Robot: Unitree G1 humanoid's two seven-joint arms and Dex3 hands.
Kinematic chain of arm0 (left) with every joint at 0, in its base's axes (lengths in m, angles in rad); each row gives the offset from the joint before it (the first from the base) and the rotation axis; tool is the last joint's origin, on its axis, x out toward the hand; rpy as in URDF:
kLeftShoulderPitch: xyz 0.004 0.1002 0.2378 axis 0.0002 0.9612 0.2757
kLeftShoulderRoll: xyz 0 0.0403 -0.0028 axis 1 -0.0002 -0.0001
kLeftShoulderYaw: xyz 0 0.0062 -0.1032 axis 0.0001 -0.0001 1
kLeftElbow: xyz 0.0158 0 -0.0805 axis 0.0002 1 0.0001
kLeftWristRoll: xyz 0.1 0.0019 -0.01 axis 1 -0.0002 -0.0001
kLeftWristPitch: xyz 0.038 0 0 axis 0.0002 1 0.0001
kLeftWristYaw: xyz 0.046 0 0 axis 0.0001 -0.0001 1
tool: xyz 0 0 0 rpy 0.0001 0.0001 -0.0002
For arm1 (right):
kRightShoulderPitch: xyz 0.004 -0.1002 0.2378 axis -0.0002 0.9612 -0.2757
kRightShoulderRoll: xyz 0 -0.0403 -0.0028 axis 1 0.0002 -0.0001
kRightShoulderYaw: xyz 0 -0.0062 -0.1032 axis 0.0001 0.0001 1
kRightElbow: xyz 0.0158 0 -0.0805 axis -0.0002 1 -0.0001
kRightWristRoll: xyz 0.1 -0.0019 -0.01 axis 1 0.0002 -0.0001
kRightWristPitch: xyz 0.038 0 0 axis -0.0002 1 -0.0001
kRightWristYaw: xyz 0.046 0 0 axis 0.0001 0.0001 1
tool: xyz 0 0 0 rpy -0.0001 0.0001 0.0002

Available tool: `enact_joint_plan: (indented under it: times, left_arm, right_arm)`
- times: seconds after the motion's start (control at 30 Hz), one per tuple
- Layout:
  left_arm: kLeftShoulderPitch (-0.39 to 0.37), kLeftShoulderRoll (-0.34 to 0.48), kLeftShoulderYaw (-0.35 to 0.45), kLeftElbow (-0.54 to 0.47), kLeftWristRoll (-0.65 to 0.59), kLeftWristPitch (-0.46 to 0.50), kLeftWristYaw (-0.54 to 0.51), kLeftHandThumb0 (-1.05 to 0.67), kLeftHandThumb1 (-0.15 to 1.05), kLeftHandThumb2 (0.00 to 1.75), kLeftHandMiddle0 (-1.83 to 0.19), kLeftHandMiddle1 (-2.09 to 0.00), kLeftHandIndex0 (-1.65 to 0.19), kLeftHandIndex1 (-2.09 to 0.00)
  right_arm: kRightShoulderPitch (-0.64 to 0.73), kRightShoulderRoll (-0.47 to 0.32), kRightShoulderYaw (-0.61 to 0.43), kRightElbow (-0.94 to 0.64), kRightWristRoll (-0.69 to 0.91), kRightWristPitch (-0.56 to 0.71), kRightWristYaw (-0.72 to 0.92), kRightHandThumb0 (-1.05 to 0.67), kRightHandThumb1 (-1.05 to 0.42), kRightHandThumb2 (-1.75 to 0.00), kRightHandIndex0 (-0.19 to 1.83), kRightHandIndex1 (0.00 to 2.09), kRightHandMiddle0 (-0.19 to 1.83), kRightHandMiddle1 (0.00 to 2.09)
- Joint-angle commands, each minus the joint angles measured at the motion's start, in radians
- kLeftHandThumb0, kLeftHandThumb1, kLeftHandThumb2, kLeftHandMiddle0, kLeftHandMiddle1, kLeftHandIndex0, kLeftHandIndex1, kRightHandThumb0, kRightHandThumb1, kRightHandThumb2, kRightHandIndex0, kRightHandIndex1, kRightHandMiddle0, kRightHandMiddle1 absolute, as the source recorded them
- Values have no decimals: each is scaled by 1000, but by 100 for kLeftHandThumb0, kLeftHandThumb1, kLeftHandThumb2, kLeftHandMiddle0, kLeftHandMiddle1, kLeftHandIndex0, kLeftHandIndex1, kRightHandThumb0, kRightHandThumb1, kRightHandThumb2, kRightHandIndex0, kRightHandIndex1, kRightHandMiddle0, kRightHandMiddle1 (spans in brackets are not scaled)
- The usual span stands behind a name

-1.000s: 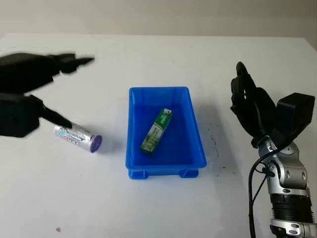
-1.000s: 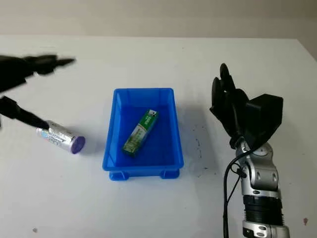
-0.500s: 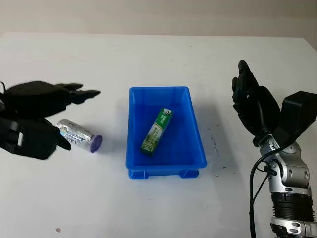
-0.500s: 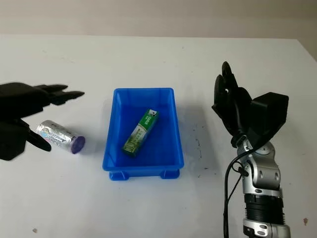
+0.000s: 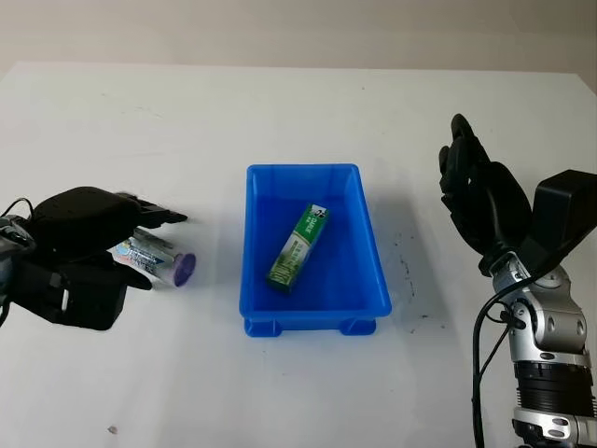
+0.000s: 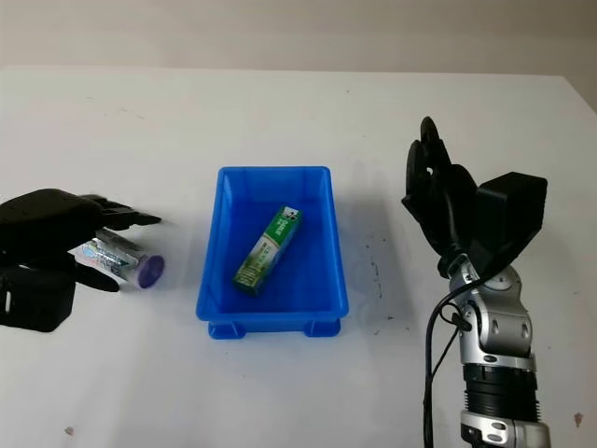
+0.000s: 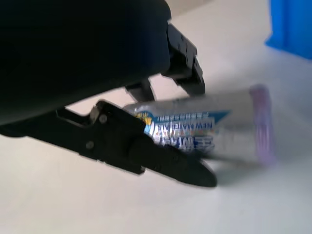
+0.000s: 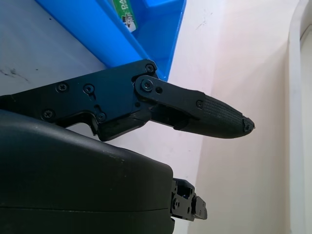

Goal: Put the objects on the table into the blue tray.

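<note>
Silver tube [image 5: 154,259] lying on desk [image 5: 308,392] at frame left, well apart from blue tray [image 5: 377,280]. Left hand [image 5: 79,252] over it, fingers [image 7: 161,158] bracketing, grip uncertain. Probably light, slick, roll-prone: best taken mid-body. Right hand [image 5: 480,201] open at right.

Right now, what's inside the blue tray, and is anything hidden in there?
Inside the blue tray lies one green box, flat on the floor and set diagonally. The rest of the floor shows bare blue. The strip just behind the near wall is covered from view.
</note>
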Motion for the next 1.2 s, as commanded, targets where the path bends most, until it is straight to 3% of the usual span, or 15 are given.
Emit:
enact_joint_plan:
  times: [0.0, 0.07, 0.2, 0.5, 0.77, 1.0, 1.13, 1.17]
  left_arm:
    - [48, 0, -57, 4, 78, -24, 50, -60, 104, 18, -76, -203, -37, -192]
    - [55, 1, -51, -6, 102, -30, 91, -60, 105, 34, -114, -208, -58, -206]
    - [64, -4, -36, -13, 123, -47, 199, -55, 105, 45, -138, -209, -72, -209]
    - [30, -18, 16, -47, 10, -73, 218, -50, 105, 51, -96, -209, -53, -209]
    - [-46, -14, 50, -69, 12, -63, 240, -48, 105, 36, -90, -209, -56, -209]
    - [-165, -25, 145, -185, -17, -17, 273, -52, 105, 32, -78, -209, -56, -209]
    - [-276, -30, 162, -207, 10, -31, 335, -53, 105, 23, -88, -209, -67, -209]
    - [-304, -37, 161, -207, 16, -27, 347, -55, 105, 23, -89, -209, -57, -192]
  right_arm:
    - [-21, -16, -12, -10, 7, -5, 4, -77, -105, -70, -19, 0, -19, 0]
    - [-24, -16, -13, -7, 7, -6, 6, -77, -105, -70, -19, 0, -19, 0]
    - [-31, -17, -12, 9, 3, -12, 13, -77, -105, -69, -19, 0, -19, 0]
    - [-44, -19, -15, 26, 7, -12, 33, -75, -105, -68, -19, 0, -19, 0]
    - [-46, -16, -21, 27, 13, -9, 41, -75, -105, -67, -19, 0, -19, 0]
    - [-45, -20, -23, 32, 14, -13, 49, -75, -105, -66, -19, 0, -19, 0]
    - [-46, -14, -23, 31, 15, -11, 43, -74, -105, -67, -19, 0, -19, 0]
    - [-45, -12, -23, 32, 15, -14, 43, -74, -105, -67, -19, 0, -19, 0]
